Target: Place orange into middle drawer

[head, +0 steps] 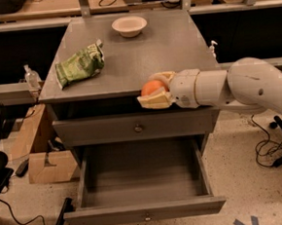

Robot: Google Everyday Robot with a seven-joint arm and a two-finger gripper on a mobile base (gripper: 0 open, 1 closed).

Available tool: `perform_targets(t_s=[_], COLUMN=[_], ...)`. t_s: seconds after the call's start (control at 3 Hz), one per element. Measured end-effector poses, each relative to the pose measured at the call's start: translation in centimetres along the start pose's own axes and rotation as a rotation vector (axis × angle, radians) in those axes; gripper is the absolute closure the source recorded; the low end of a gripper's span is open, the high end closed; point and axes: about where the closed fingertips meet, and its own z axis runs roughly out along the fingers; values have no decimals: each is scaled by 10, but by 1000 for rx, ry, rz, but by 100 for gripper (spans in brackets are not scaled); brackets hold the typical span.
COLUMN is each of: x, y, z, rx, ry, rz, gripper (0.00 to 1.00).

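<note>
Grey cabinet [165, 49], one unit, flat top. One white arm [256, 86] comes in from 3 o'clock, forearm roughly level, wrist pointing to 9 o'clock across the cabinet's front edge. Middle drawer [141, 183] is pulled fully out at 6 o'clock from the wrist, tray bare, one knob on its front panel. Above it, one closed drawer front [139, 128] with its own knob: two fronts, two knobs in total. One green snack bag [80, 65] lies on the top toward 9 o'clock. One white bowl [129, 25] sits at the top's 12 o'clock edge, well apart from the bag. One gripper [146, 89] hangs over the front lip of the top, its two cream fingers part-spread and clamped round one orange [152, 87], one finger above and one below. Orange is in the air in front of the lip, above the open tray, not in it.
</note>
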Motion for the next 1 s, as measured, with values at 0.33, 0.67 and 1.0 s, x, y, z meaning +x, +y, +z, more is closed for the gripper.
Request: perform_targets(t_s=[0.33, 0.67, 1.0], x=[2, 17, 55], y=[1, 11, 39], z=[1, 16, 37], rx=[-2, -45, -141], ry=[3, -5, -20], rz=[0, 13, 31], gripper=[100, 100, 100])
